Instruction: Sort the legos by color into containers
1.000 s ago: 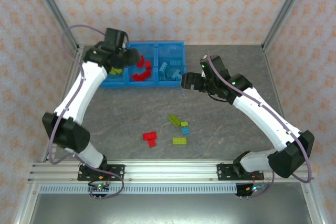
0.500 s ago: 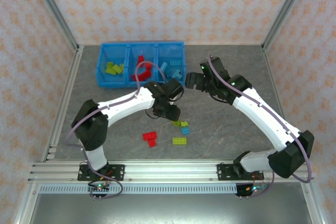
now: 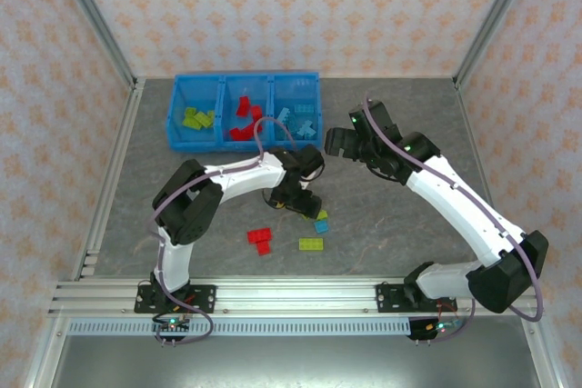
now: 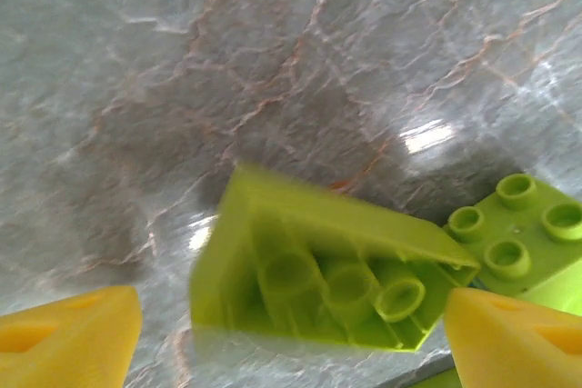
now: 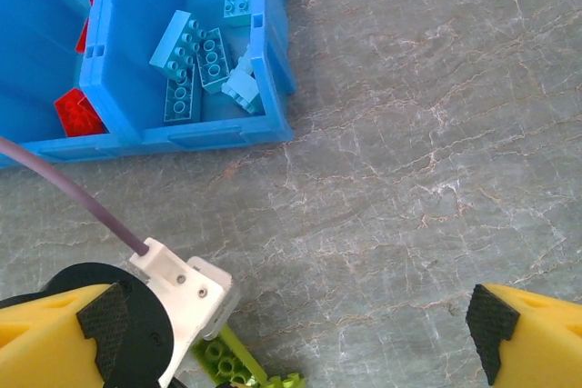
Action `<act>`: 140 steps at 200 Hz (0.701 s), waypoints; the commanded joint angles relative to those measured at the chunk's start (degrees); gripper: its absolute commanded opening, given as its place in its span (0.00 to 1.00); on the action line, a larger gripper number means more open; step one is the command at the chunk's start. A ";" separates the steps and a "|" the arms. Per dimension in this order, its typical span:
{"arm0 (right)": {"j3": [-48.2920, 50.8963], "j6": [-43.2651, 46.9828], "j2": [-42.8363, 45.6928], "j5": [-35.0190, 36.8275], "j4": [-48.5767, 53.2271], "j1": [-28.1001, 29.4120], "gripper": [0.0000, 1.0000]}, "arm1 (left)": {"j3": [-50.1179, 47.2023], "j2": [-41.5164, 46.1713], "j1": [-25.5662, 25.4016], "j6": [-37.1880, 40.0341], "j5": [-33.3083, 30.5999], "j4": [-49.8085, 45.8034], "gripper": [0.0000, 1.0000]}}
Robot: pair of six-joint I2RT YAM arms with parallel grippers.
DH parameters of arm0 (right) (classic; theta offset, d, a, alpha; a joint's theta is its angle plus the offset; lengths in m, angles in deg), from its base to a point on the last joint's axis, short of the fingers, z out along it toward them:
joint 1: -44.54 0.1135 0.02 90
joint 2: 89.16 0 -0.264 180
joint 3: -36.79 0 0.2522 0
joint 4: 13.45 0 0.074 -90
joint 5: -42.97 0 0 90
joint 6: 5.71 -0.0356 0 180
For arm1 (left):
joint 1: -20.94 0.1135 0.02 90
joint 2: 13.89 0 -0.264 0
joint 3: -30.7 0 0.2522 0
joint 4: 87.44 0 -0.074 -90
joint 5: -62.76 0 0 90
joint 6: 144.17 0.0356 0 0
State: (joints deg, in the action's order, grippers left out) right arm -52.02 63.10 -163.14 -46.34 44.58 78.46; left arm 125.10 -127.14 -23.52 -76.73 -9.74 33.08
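Note:
My left gripper (image 3: pixel 298 201) is low over the loose legos at the table's middle, open. In the left wrist view its yellow fingertips (image 4: pixel 71 335) stand wide apart around a lime green brick (image 4: pixel 318 279) that is tilted with its hollow underside up. A second lime brick (image 4: pixel 520 235) lies studs-up just right of it. Still loose on the table are a red brick (image 3: pixel 261 239), a lime one (image 3: pixel 311 243) and a light blue one (image 3: pixel 320 224). My right gripper (image 3: pixel 333 143) hovers open near the containers (image 3: pixel 175 108), nothing between its fingers (image 5: pixel 529 333).
The blue bin holds lime bricks (image 3: pixel 198 118) on the left, red ones (image 3: pixel 244 115) in the middle and light blue ones (image 5: pixel 200 61) on the right. The left arm's white wrist (image 5: pixel 177 293) sits close under my right gripper. Metal frame posts line the table's sides.
The left arm has swung from the bin's left compartment down to the loose bricks at the centre, and its jaws have widened. The right arm has barely moved.

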 commanded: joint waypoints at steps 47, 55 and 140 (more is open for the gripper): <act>0.63 0.20 1.11 1.60 1.36 -0.22 0.98 | 1.25 -4.15 0.35 0.24 -1.38 2.44 0.76; 0.67 0.11 1.11 1.68 1.48 -0.25 0.98 | 1.27 -4.21 0.43 0.50 -1.80 2.87 0.68; 1.00 -0.06 1.11 1.60 1.52 -0.24 0.98 | 2.18 -4.75 1.23 1.49 -5.19 4.37 0.59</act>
State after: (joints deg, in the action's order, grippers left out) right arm -51.52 63.06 -163.14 -46.34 44.96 78.48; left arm 126.22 -129.54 -22.89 -76.56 -11.32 33.43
